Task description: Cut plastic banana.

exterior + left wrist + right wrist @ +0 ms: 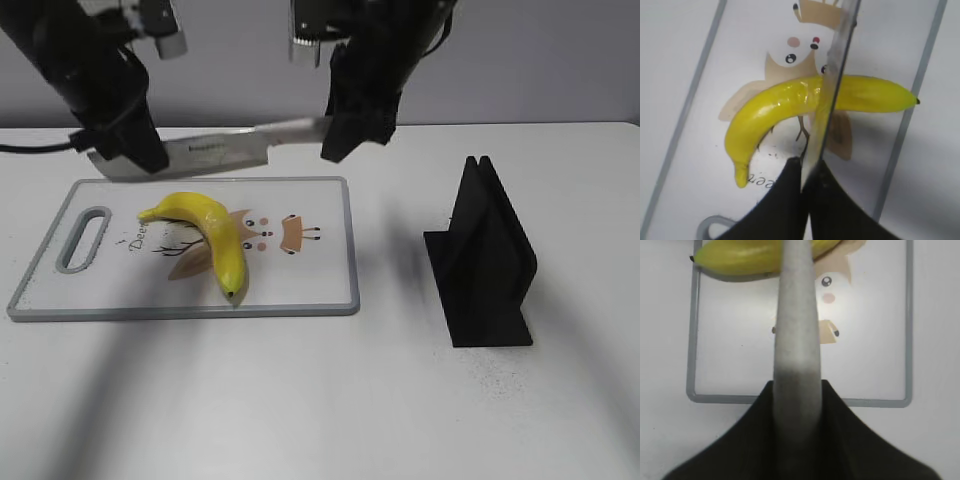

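Nearest in the exterior view: bare white table [300,400], speckled with a few dark flecks. On the right, a black slotted stand [482,258], upright, well apart from everything else.

Next back, left of centre: white cutting board [330,290] with a grey rim and a grey handle slot at its left end. Printed on it, a cartoon deer in tan and brown, with rosy cheeks and dot eyes; beside it script lettering beginning "Deer", the rest too small to read.

Lying flat on the board, over the deer print: the plastic banana [212,235]. Glossy yellow, smoothly curved, one piece, with bright highlights along the back. Small dark tip at the near end, close to the board's front rim; stem end paler, slightly greenish, pointing left toward the handle slot.

Farther back, above the board's rear rim: a knife [220,152] held level, clear of the banana. Broad shiny steel blade with a small dark maker's mark, not readable.

Left gripper [135,150] clamped tight on the blade's far end; in the left wrist view the blade [832,85] runs edge-on between the black fingers [782,200] and crosses over the banana [775,107].

Right gripper [345,135] closed around the handle end; in the right wrist view the grey spine [797,330] rises from between the dark fingers [740,445], with the banana [740,257] at the top edge.
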